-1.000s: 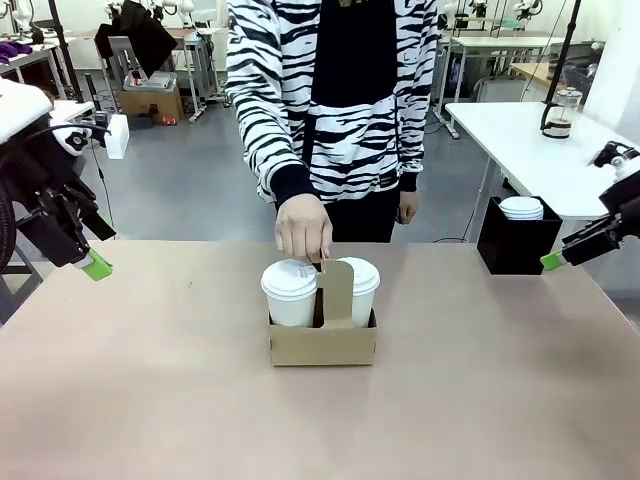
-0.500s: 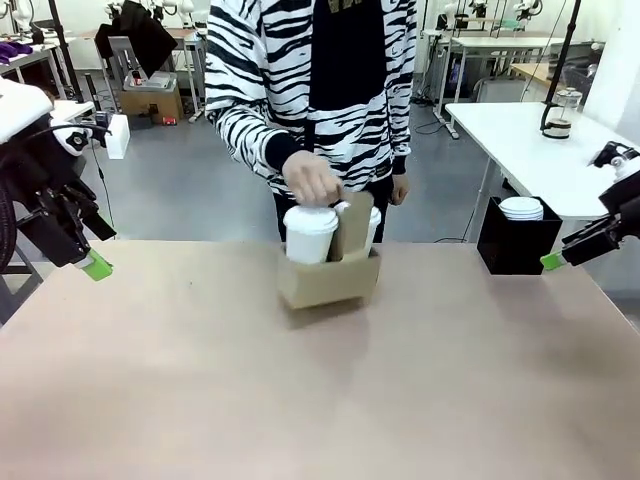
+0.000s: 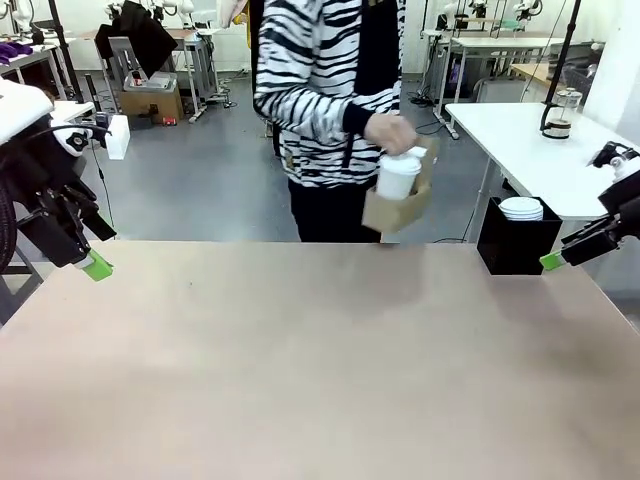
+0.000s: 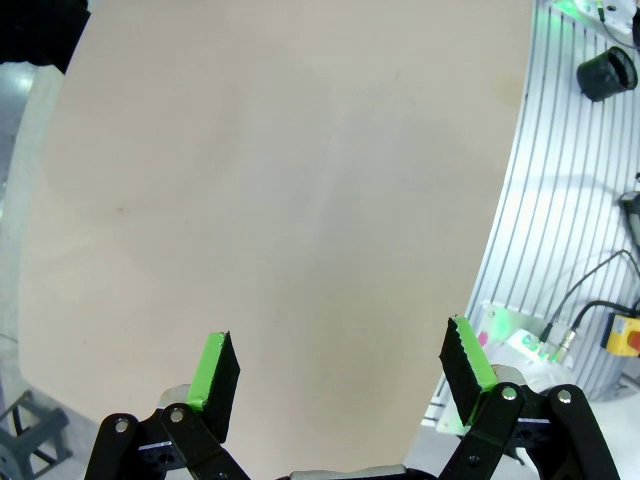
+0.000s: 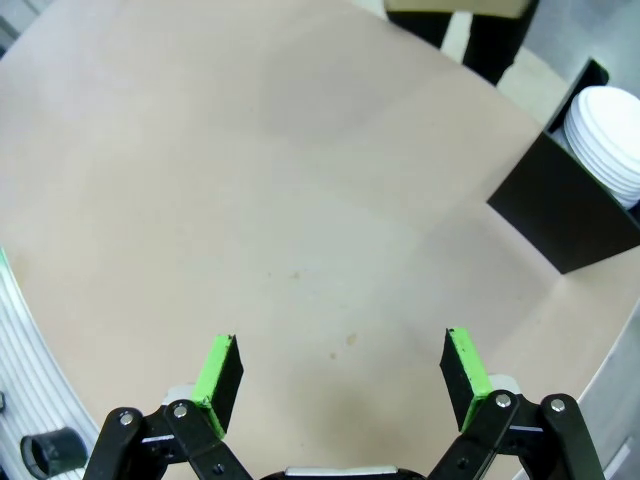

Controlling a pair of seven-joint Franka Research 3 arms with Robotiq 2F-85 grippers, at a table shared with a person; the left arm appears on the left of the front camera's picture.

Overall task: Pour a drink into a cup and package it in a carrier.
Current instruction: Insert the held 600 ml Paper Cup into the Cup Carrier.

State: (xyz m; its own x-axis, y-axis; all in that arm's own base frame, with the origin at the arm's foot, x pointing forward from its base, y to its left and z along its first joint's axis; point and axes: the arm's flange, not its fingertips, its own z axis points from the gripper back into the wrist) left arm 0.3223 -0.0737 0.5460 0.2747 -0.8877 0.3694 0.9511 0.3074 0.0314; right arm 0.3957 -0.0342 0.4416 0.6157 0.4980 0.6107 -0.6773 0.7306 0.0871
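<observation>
Change observed: the carrier (image 3: pixel 398 208) is no longer on the table; one second ago it stood at the middle of the tabletop with two lidded cups in its pockets, and now it hangs tilted in the air at the far side.
Carrier location: held by the person's hand (image 3: pixel 389 132) at waist height, above and beyond the table's far edge, left of the black box (image 3: pixel 517 243).
Cup: a white lidded cup (image 3: pixel 398 176) sits in the near pocket; the second cup is largely hidden behind it.
Table: the tan tabletop (image 3: pixel 320 360) carries nothing at its middle; the black box with the stack of flat lids (image 3: pixel 521 207) stands at its far right corner.
Left gripper (image 4: pixel 340 377): jaws apart, nothing between the pads, parked over the table's left edge.
Right gripper (image 5: pixel 342 375): jaws apart, nothing held, parked at the right side near the black box.
Drink: a glass jug (image 3: pixel 558 114) stands on the white table behind; its contents are too small to judge.
Assessment: packaging appears complete; the person is taking the order away, and no robot work seems to remain.
</observation>
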